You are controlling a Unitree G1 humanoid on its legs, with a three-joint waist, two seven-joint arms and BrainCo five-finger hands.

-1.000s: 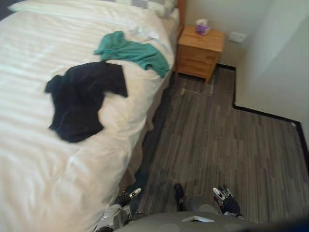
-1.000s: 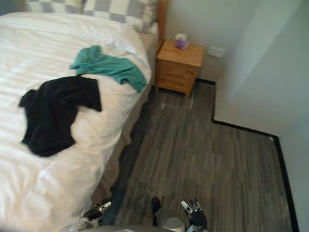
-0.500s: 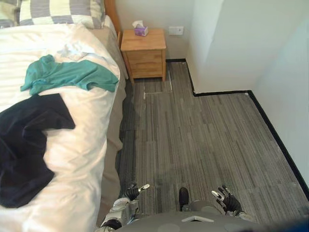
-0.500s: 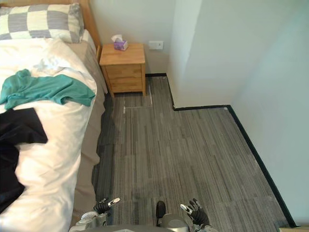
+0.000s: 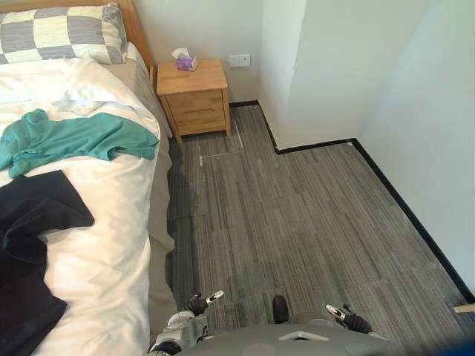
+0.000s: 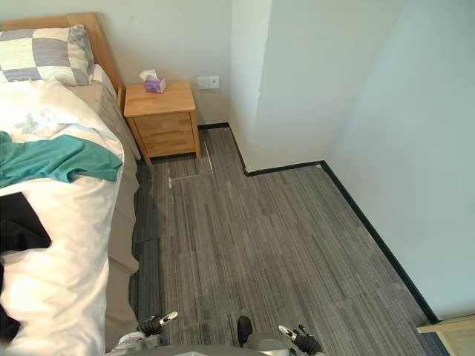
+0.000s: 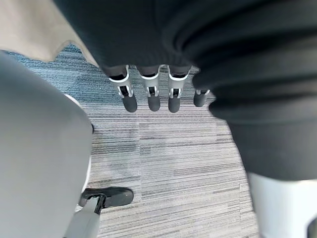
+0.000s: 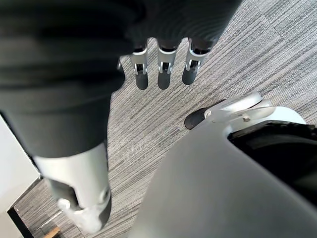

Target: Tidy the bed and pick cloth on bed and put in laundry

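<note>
White bed [image 5: 111,222] with teal cloth [image 5: 74,141], black cloth [image 5: 30,245], checked pillow [image 5: 59,33].

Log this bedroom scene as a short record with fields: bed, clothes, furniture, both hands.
Bed: white cover, checked pillow at head
Clothes: teal cloth nearer the pillow, black cloth nearer the robot
Furniture: wooden nightstand with tissue box on top
Left hand: open, empty, low over floor
Right hand: open, empty
</note>
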